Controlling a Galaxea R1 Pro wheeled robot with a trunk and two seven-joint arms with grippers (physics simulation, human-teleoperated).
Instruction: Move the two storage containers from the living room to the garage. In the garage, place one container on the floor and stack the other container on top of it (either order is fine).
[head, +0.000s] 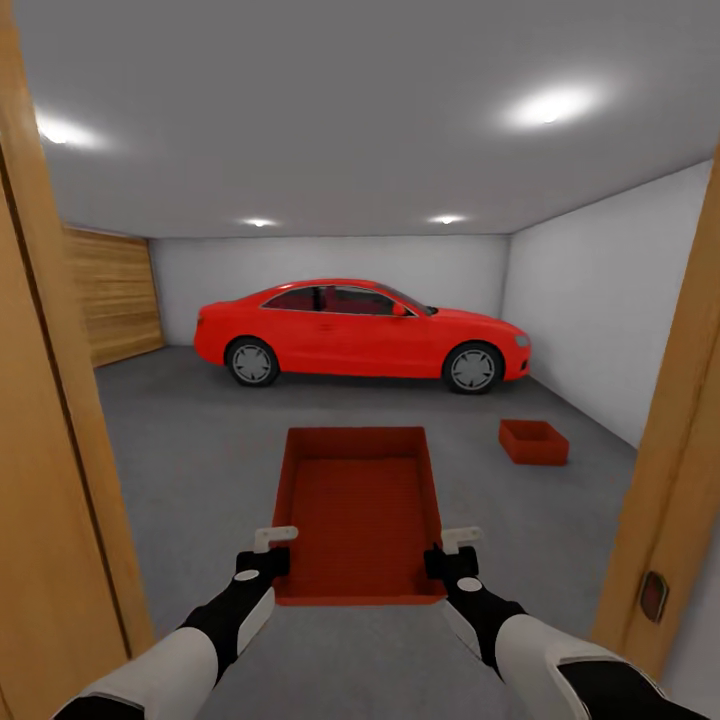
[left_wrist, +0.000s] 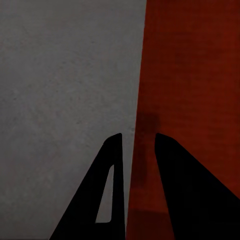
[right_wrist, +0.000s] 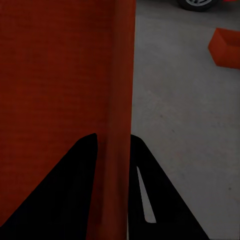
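I hold one orange-red storage container (head: 358, 510) in front of me with both arms, above the garage floor (head: 200, 440). My left gripper (head: 272, 553) is shut on its left wall (left_wrist: 137, 150). My right gripper (head: 448, 555) is shut on its right wall (right_wrist: 117, 125). In both wrist views a black finger sits on each side of the thin wall. The other storage container (head: 533, 441) rests on the grey concrete ahead to the right, also seen in the right wrist view (right_wrist: 225, 47).
I stand in a tan wooden doorway, with one jamb (head: 50, 450) close on my left and the other jamb (head: 670, 480) close on my right. A red car (head: 360, 335) is parked across the back. A wooden door (head: 115, 295) covers the left wall. A white wall (head: 610, 300) runs along the right.
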